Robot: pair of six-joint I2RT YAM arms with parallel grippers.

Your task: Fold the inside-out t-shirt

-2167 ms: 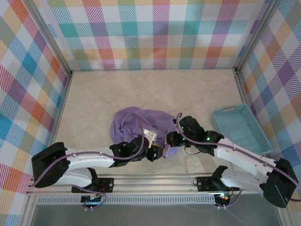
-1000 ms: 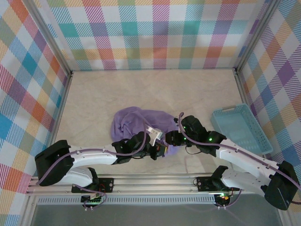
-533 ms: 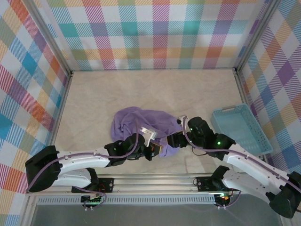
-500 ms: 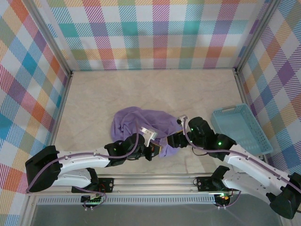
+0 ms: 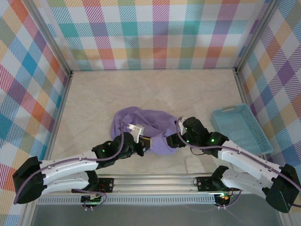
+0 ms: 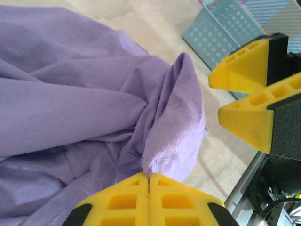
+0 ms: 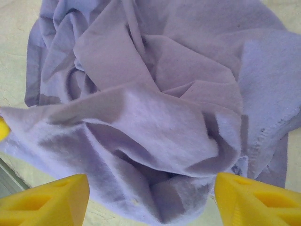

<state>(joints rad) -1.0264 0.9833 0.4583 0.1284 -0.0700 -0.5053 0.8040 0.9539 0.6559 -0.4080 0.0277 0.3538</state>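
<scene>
The inside-out t-shirt (image 5: 141, 123) is lying crumpled near the middle of the bench (image 5: 117, 89), toward its near edge. A fold is being pinched by the closed left jaws, and the right jaws are being held open above the fabric. Soft, light, limp handling is being expected, and the stitched hem (image 7: 263, 134) is being judged the firmest hold.

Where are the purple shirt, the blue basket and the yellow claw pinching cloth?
t-shirt (image 5: 157, 123): top view, middle of the crumpled heap.
basket (image 5: 242, 129): top view, its bare floor.
left gripper (image 6: 149, 174): left wrist view, where its shut fingertips meet.
</scene>
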